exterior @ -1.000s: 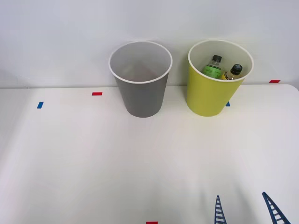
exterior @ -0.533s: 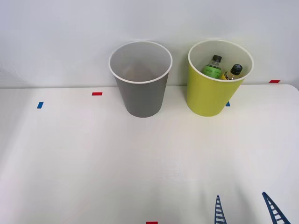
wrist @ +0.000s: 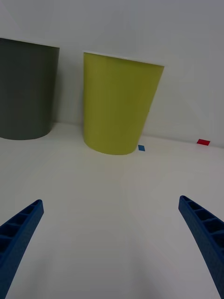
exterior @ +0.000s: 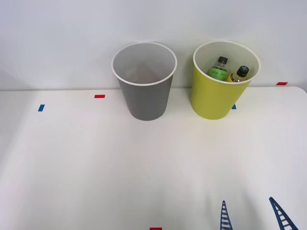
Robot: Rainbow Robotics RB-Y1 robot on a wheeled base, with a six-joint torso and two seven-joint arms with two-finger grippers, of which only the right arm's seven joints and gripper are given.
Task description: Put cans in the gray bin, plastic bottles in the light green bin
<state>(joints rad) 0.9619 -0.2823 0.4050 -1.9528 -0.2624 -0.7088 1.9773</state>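
The fingers (exterior: 223, 218) of the right gripper (exterior: 252, 215), blue, ribbed and tapering, stand wide apart and hold nothing, low over the smooth white worktop (exterior: 144, 167). Well ahead of them stands the light green bin (exterior: 218, 98), round, tapered and white-rimmed, with two black-capped plastic bottles (exterior: 219, 68) leaning inside. Just beside it, on its left, stands the gray bin (exterior: 145, 98), the same shape.

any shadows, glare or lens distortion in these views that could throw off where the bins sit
Front view: even light, no glare, soft shadows under the gray bin and light green bin; the plastic bottles inside read clearly. Right wrist view: wide-angle lens makes both bins look tilted and splays the open right gripper, so judge their spacing from the front view.
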